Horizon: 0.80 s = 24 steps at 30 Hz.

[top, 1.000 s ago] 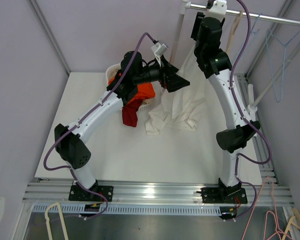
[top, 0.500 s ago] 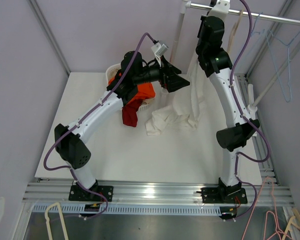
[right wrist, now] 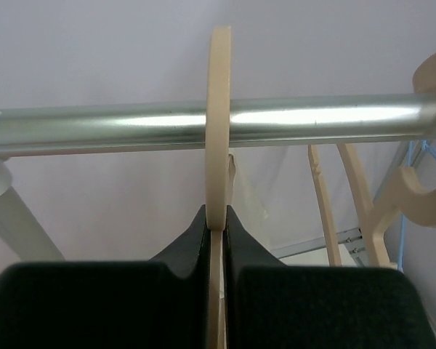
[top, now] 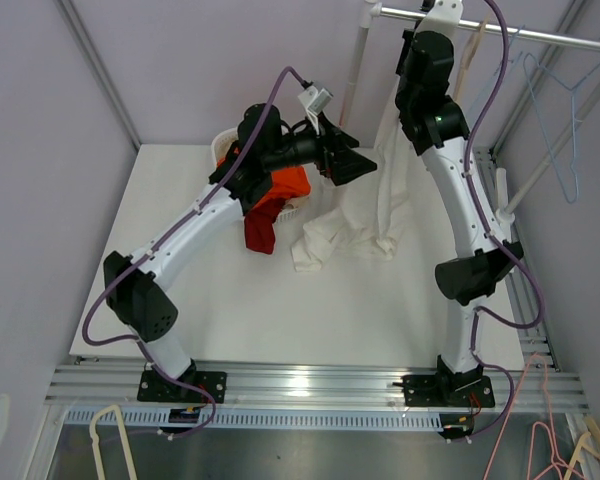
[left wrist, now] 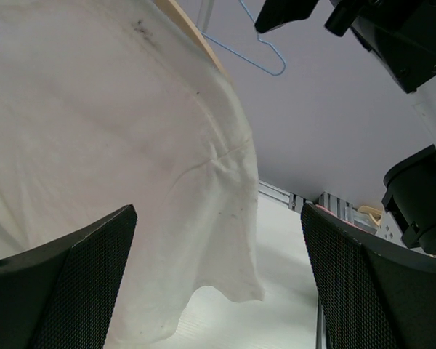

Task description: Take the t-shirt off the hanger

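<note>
Folds of white t-shirt [top: 355, 215] hanging below rail [top: 540, 37], hem pooled on surface [top: 280, 300], from left wrist, left hand [left wrist: 218, 276] spread wide, empty, cloth just ahead, from right wrist, right hand [right wrist: 216, 218] pinched shut on wooden hanger [right wrist: 219, 109] hook.

White t-shirt [top: 352, 218] hanging from pale wooden hanger [right wrist: 219, 109], hem crumpled on table [top: 230, 300], hook over metal rail [right wrist: 94, 125]
</note>
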Each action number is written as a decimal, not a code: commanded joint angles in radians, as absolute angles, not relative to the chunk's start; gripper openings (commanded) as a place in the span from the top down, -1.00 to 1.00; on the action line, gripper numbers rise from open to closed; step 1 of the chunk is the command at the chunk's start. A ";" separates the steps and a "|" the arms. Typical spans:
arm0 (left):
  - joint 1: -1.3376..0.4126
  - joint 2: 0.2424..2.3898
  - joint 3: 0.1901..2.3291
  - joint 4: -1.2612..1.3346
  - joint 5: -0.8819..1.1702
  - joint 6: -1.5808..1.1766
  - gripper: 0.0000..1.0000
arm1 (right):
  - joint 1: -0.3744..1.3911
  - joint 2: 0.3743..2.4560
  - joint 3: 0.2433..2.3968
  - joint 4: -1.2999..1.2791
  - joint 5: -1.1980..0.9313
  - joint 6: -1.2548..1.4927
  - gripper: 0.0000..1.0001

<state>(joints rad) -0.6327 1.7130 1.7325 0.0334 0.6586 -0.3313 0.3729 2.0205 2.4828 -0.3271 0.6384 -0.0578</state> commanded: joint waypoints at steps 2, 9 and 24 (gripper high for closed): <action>-0.640 1.618 1.710 0.048 0.632 -0.305 -0.98 | 0.385 1.882 2.479 -0.226 0.585 -0.063 1.00; -0.670 1.522 1.651 0.032 0.569 -0.250 -0.99 | 0.399 1.764 2.356 -0.215 0.560 -0.037 1.00; -0.860 1.166 1.263 0.120 0.253 -0.106 -0.99 | 0.503 1.468 1.899 -0.166 0.592 0.060 1.00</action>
